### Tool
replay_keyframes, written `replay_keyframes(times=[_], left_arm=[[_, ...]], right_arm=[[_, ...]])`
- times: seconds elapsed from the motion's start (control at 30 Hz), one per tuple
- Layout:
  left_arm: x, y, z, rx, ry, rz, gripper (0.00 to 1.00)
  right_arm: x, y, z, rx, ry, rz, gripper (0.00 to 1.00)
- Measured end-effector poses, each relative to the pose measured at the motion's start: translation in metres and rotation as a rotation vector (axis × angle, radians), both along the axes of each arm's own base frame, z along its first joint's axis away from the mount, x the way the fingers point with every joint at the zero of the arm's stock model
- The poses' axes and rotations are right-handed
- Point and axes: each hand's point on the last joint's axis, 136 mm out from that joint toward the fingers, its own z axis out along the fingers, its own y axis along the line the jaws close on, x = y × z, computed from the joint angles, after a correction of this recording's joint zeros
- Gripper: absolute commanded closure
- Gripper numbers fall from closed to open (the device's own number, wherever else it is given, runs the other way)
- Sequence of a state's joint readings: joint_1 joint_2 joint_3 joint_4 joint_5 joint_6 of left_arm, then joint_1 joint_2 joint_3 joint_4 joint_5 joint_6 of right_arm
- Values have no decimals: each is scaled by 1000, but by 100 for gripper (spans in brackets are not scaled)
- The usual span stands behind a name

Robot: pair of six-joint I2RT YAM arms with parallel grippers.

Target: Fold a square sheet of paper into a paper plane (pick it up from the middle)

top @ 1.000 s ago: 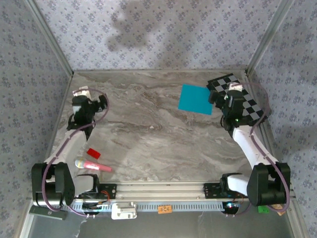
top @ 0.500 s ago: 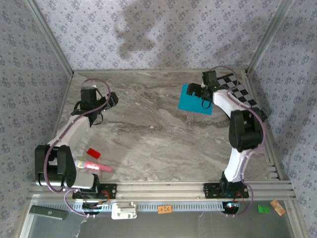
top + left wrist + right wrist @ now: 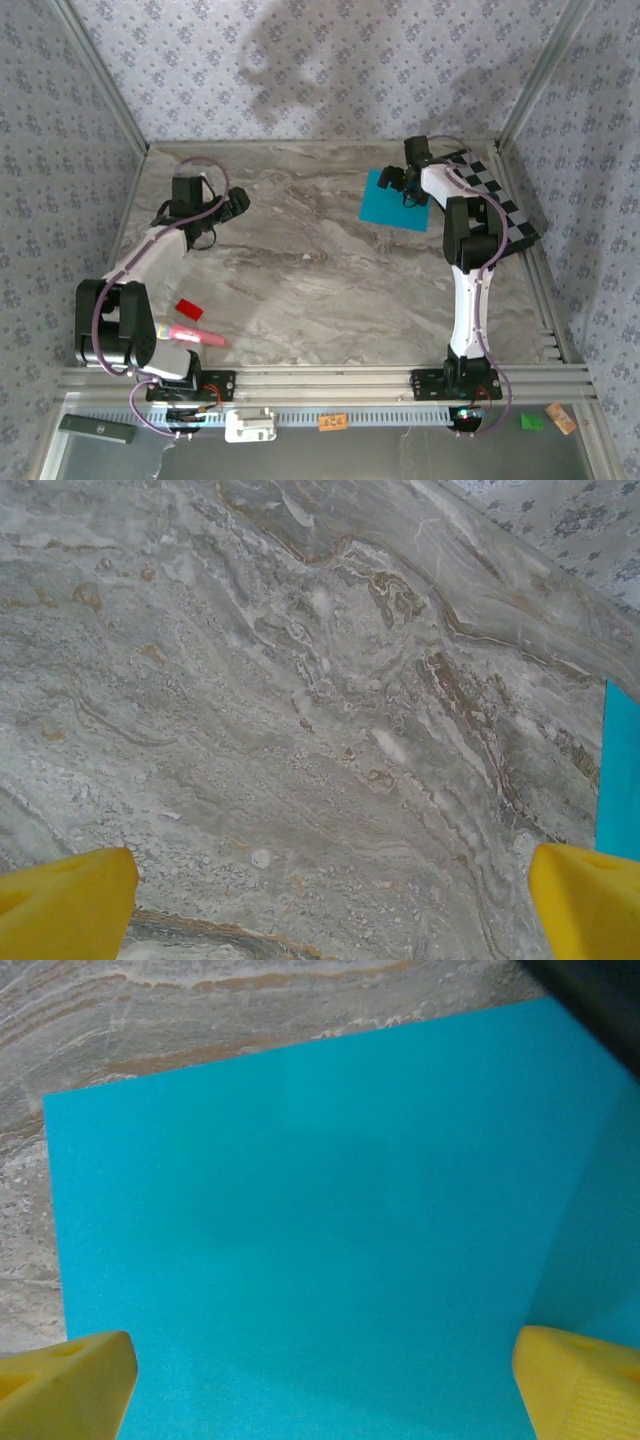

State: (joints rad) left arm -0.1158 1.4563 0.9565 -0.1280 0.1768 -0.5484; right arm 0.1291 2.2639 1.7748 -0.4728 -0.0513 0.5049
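The square sheet of paper (image 3: 393, 200) is bright cyan and lies flat and uncreased on the marble table, at the back right. My right gripper (image 3: 393, 183) hangs over its far part, open, with nothing between the fingers. In the right wrist view the sheet (image 3: 320, 1210) spans the gap between the two yellow fingertips (image 3: 65, 1385) of the right gripper (image 3: 325, 1390). My left gripper (image 3: 237, 203) is open over bare marble at the left of the table. In the left wrist view the left gripper (image 3: 328, 910) points at bare marble, with the sheet's edge (image 3: 620, 770) at the far right.
A black-and-white checkered board (image 3: 495, 190) lies right of the sheet, partly under the right arm. A small red block (image 3: 189, 309) and a pink stick with a pale end (image 3: 190, 334) lie near the left arm's base. Patterned walls close in the table.
The right arm has stretched out and carried its gripper from above the checkered board to over the cyan sheet. The left gripper has moved right, toward the table's middle. Both stay open.
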Motion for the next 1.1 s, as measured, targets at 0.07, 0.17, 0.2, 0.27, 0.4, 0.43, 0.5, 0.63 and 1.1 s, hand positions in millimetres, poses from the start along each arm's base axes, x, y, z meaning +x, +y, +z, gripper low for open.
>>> replay_keyframes(times=[0.07, 0.17, 0.2, 0.27, 0.4, 0.43, 0.5, 0.63, 1.1], left_arm=[[0, -1, -5, -5, 14, -1, 0], [0, -4, -9, -16, 29, -2, 0], [0, -4, -10, -18, 31, -1, 0], [0, -4, -10, -20, 33, 2, 0], [-1, -4, -10, -27, 38, 9, 0], [-1, -4, -10, -29, 39, 11, 0], [-1, -3, -11, -30, 43, 16, 0], [-3, -1, -13, -18, 63, 27, 0], [-11, -36, 1, 38, 142, -48, 0]], right_arm=[[-4, 4, -3, 3, 17, 0, 3], [-8, 15, -4, 12, 30, 2, 4], [-9, 21, -4, 14, 32, 6, 4], [-14, 40, -4, 26, 39, 12, 4], [-35, 97, -2, 65, 63, 41, 4], [-45, 115, -2, 76, 71, 54, 4], [-67, 150, -1, 100, 88, 77, 4], [-115, 204, 0, 160, 132, 103, 5], [-146, 232, 55, 401, 90, 135, 2]])
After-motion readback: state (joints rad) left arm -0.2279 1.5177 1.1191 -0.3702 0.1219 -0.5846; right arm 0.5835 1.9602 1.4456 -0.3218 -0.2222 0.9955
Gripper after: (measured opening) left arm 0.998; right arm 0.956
